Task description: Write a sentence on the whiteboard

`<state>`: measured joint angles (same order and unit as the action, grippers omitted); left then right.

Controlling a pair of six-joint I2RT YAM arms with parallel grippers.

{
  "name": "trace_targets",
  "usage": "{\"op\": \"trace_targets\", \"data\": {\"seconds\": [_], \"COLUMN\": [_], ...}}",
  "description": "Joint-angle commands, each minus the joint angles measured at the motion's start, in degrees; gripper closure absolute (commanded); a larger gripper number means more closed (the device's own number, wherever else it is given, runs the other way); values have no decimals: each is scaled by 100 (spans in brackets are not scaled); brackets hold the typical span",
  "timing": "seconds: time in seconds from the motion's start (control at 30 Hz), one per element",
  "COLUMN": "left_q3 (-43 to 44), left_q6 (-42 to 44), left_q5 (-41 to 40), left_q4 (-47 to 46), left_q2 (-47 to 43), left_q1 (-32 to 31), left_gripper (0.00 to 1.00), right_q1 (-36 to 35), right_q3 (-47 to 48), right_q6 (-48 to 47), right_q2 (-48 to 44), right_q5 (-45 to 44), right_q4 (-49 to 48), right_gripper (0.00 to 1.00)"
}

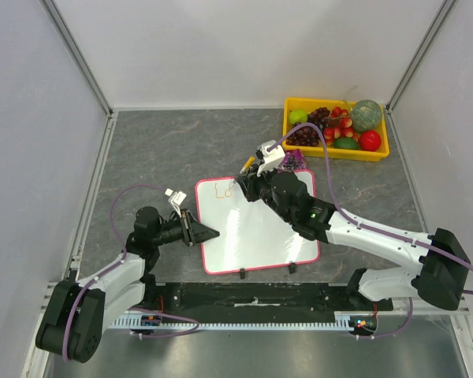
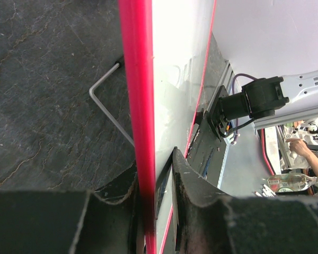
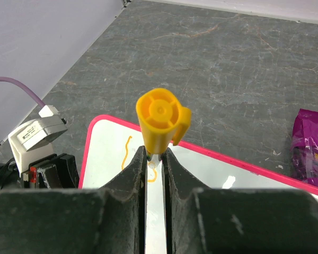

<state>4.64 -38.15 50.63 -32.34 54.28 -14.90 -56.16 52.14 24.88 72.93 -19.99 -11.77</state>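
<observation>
Our left gripper (image 1: 211,233) clamps the whiteboard's (image 1: 256,236) left edge; the board runs long left-right. Our right gripper (image 3: 155,164) pinches a yellow marker (image 3: 159,119) at its far-left corner.

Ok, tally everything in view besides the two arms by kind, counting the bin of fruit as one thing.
whiteboard: 1
marker: 1
fruit bin: 1
purple packet: 1
Total: 4
</observation>
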Motion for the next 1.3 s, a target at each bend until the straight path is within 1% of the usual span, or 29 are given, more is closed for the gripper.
{"op": "trace_targets", "data": {"seconds": [0.0, 0.37, 1.27], "left_q3": [37, 28, 19], "left_q6": [238, 247, 247], "left_q5": [-273, -264, -264], "left_q4": [61, 61, 61], "left_q2": [56, 39, 12], "left_q1": [-22, -22, -22], "left_gripper": [98, 98, 98], "right_q1": [61, 123, 141], "right_q3": [262, 183, -564], "right_q6": [60, 96, 245], "right_q2": [81, 125, -217], "right_q5": [-102, -128, -66], "right_q4": [-308, -256, -36], "right_gripper": [100, 100, 100]}}
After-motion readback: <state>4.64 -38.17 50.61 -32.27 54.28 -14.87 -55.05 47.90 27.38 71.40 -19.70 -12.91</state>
